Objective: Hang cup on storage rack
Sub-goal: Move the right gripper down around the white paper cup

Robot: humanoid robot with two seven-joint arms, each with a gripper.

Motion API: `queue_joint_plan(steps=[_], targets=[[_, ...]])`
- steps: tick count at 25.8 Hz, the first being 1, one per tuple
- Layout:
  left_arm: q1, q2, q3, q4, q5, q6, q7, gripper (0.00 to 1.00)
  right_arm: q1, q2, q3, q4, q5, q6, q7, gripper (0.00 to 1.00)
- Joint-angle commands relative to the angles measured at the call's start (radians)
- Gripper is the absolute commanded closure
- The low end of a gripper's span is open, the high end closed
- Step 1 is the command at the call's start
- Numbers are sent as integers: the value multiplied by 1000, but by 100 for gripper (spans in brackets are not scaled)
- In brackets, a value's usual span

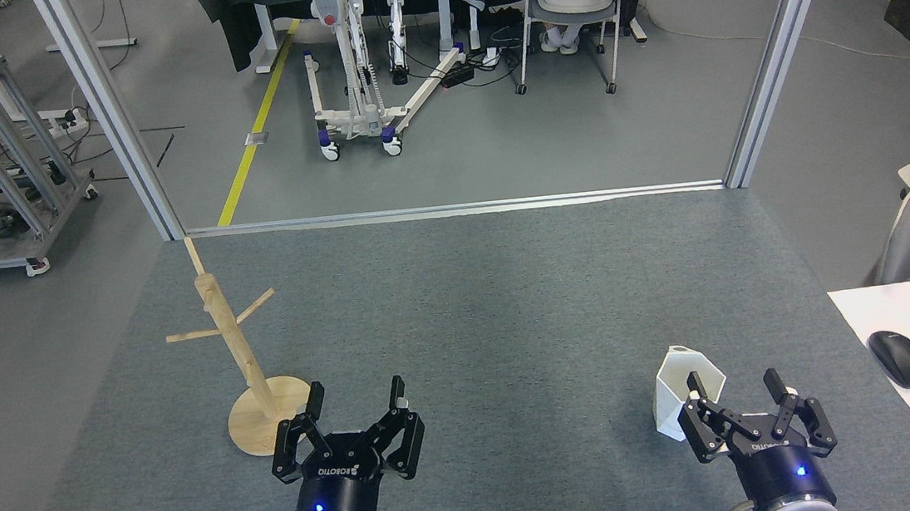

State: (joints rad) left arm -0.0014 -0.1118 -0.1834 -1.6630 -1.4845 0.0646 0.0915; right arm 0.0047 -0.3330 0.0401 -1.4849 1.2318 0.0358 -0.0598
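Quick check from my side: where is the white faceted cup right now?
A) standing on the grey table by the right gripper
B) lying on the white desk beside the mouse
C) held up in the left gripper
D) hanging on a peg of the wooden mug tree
A: the white faceted cup stands on the grey table, just at the open right gripper, far from the wooden mug tree.
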Motion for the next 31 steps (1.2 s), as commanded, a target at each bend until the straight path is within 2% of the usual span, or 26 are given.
queue_joint_plan(steps=[1, 13, 23, 31], targets=[[17, 0, 5, -47, 1, -15, 16, 0, 0, 0, 0, 0, 0, -2, 0, 0], [20, 0, -16, -43, -2, -23, 31, 0, 0, 0, 0, -5, 0, -2, 0, 0], [15, -3, -16, 19, 0, -26, 33, 1, 0, 17, 0, -3, -2, -2, 0, 0], [12, -3, -15, 22, 0, -25, 33, 1, 24, 15, 4, 3, -2, -4, 0, 0]])
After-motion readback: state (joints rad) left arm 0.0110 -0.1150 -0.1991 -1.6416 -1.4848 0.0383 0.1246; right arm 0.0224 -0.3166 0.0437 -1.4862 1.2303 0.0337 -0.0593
